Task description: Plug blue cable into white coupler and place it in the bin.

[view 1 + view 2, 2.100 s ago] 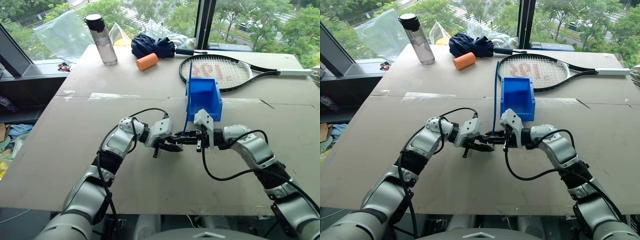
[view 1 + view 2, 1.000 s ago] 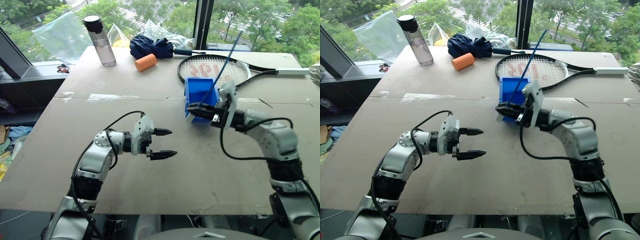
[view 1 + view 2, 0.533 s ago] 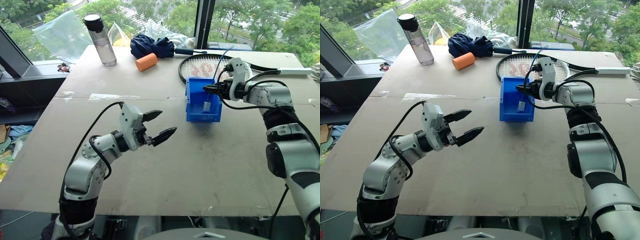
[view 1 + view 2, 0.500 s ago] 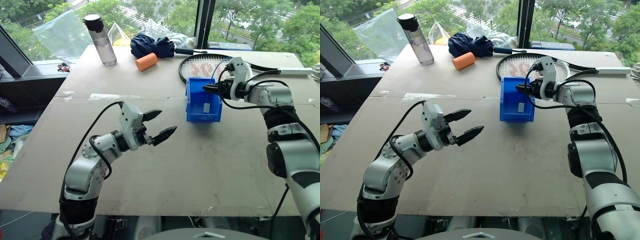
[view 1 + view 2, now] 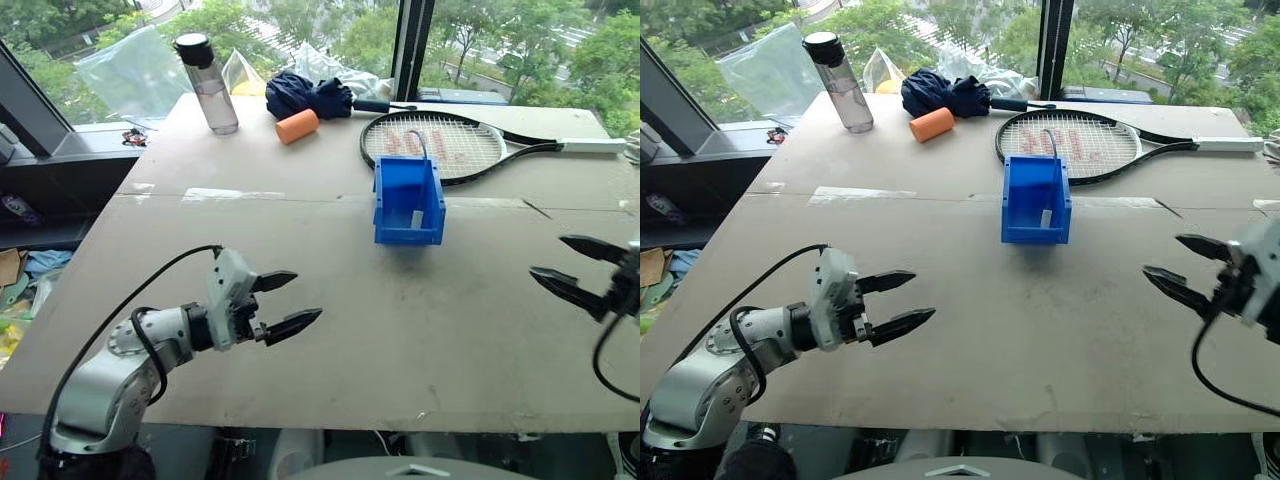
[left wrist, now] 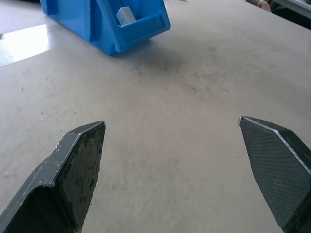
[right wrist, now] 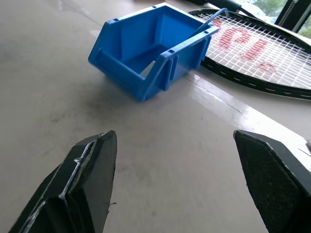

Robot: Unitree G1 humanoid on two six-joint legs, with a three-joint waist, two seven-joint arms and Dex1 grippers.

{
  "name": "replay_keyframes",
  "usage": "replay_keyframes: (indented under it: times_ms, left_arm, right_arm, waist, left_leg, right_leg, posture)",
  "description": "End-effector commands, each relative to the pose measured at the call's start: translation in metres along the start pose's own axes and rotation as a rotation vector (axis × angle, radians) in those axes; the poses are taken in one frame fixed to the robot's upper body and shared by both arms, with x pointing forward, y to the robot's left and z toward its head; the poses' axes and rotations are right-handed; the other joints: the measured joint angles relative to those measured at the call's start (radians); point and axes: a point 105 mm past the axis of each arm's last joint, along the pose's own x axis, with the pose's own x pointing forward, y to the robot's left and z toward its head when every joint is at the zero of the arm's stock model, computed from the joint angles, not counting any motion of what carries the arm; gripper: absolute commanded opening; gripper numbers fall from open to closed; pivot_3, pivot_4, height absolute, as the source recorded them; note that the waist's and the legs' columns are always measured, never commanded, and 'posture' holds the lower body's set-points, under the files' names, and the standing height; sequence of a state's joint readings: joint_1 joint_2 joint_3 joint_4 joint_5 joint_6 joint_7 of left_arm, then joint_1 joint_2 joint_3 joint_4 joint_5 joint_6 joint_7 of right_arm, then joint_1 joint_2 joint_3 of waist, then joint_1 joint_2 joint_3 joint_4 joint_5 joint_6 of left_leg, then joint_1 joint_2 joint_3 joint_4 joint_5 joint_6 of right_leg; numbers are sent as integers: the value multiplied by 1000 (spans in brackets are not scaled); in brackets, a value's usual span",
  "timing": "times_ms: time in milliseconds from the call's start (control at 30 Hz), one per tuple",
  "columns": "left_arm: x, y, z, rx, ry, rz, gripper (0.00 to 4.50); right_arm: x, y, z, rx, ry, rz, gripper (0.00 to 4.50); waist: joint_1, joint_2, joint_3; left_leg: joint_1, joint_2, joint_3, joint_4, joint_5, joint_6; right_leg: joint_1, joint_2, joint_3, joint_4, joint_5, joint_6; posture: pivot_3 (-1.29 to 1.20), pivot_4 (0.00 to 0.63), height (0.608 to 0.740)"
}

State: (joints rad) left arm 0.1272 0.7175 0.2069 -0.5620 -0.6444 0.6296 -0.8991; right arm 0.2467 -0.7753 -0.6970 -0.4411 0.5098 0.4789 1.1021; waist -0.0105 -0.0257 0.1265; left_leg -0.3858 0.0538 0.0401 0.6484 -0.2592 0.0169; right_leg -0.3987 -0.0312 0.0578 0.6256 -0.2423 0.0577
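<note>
1. The bin (image 5: pixel 408 202) stands on the desk (image 5: pixel 330 290), toward its far middle, its lower front lip facing the robot and its back end just in front of the tennis racket (image 5: pixel 440 143).
2. The white coupler (image 5: pixel 416 219) lies inside the bin near the front lip; the left wrist view shows it as a small white block (image 6: pixel 125 14) leaning against the inner wall.
3. The blue cable (image 5: pixel 1052 141) rises from inside the bin and arches over its back wall toward the racket strings; in the right wrist view it pokes out past the rear rim (image 7: pixel 210 20). Whether its plug sits fully in the coupler cannot be told.
4. The left pincer (image 5: pixel 287 303) hangs above the near left part of the desk, fingers spread wide, nothing between them, well apart from the bin.
5. The right pincer (image 5: pixel 570 266) is at the right edge of the desk, fingers also spread wide and empty, pointing toward the middle and well apart from the bin.
6. At the far side of the desk are a clear water bottle with a black cap (image 5: pixel 205 82), an orange cylinder (image 5: pixel 297 126), a dark blue folded umbrella (image 5: pixel 310 95) and crumpled clear plastic bags (image 5: pixel 130 65).
</note>
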Motion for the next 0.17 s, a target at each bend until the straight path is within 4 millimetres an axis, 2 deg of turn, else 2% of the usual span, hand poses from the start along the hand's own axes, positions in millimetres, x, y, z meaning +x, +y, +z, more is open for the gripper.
replay_keyframes:
  times_ms: [33,100,167]
  left_arm:
    - [-12,-4,7,40,2,-9,4465]
    - [-18,0,5,38,23,-5,4465]
    - [-19,5,7,52,27,1,4465]
  right_arm:
    - [-25,7,5,-152,27,-3,3864]
    - [-42,11,-9,-152,89,-2,3864]
    - [-52,11,-14,-132,102,-1,3864]
  waist:
    - [-7,-2,1]
    - [-5,-1,1]
    - [-4,-1,2]
  left_leg:
    - [6,1,1,0,0,0]
    - [7,1,2,0,0,0]
    - [7,2,2,0,0,-1]
  right_leg:
    - [4,0,1,0,0,0]
    - [3,-1,2,0,0,0]
    - [3,-2,3,0,0,0]
  posture:
    - [0,150,740]
    - [0,150,740]
    - [0,150,740]
